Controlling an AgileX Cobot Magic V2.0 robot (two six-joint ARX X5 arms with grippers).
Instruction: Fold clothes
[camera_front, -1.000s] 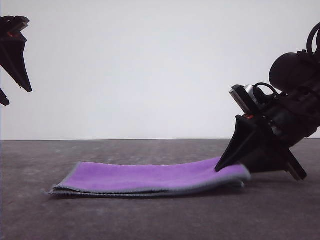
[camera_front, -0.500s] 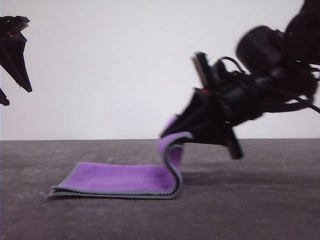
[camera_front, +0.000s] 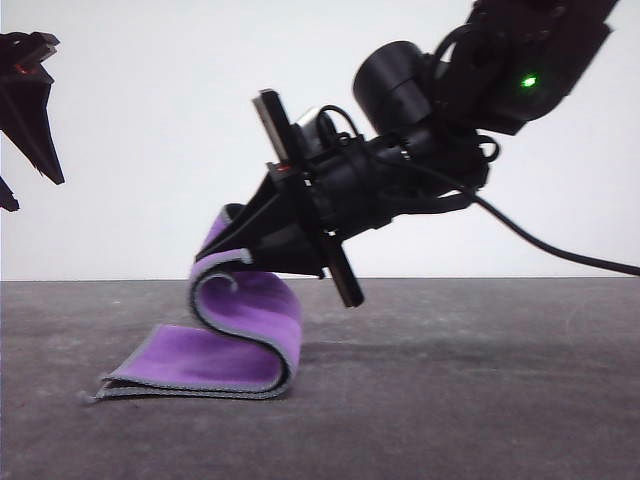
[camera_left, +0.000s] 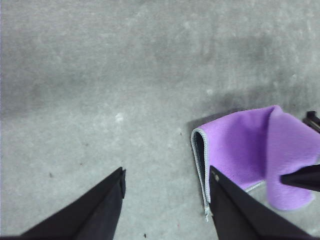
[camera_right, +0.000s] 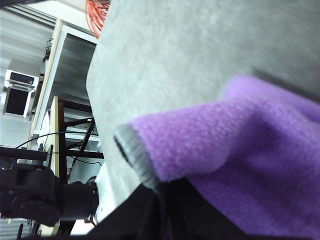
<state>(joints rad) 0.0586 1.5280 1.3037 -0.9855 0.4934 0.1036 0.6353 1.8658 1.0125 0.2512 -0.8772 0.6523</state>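
Since the earlier frame your right gripper (camera_front: 232, 240) has carried the cloth's (camera_front: 215, 355) edge further left and higher, so the purple sheet now curls in an S above its lower half, which lies flat on the grey table (camera_front: 480, 400). Its jaws are clamped on the hemmed edge, as your right wrist view confirms. Your left gripper (camera_left: 167, 195) hangs half open and empty above the table, near the cloth's folded end.
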